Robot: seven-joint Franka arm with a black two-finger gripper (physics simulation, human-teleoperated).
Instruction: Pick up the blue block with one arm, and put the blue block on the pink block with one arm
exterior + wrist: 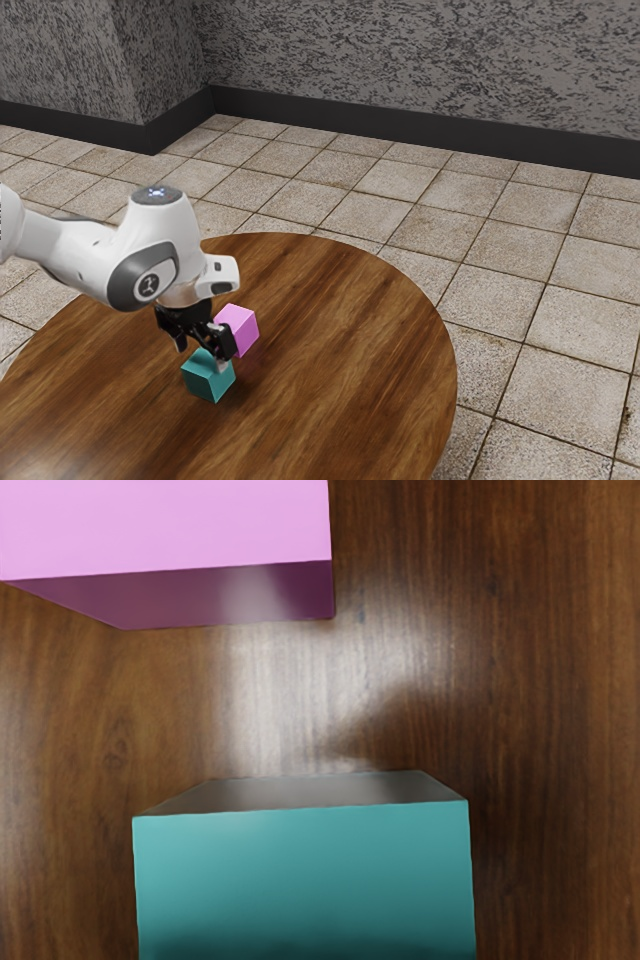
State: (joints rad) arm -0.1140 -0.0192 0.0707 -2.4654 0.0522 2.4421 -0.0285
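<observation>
The blue block (209,378) is a teal-blue cube resting on the round wooden table (330,370). The pink block (239,329) sits just behind it, a small gap apart. My gripper (203,352) hangs straight over the blue block, its black fingers (224,345) spread and reaching down to about the block's top edge, open. In the wrist view the blue block (303,880) lies right under my hand, and the pink block (165,530) lies beyond it across a strip of bare wood.
The table's edge (452,350) curves round at the exterior view's right, with tiled floor (540,260) beyond. Grey stone walls (420,50) stand at the back. My white arm (110,255) comes in from the exterior view's left.
</observation>
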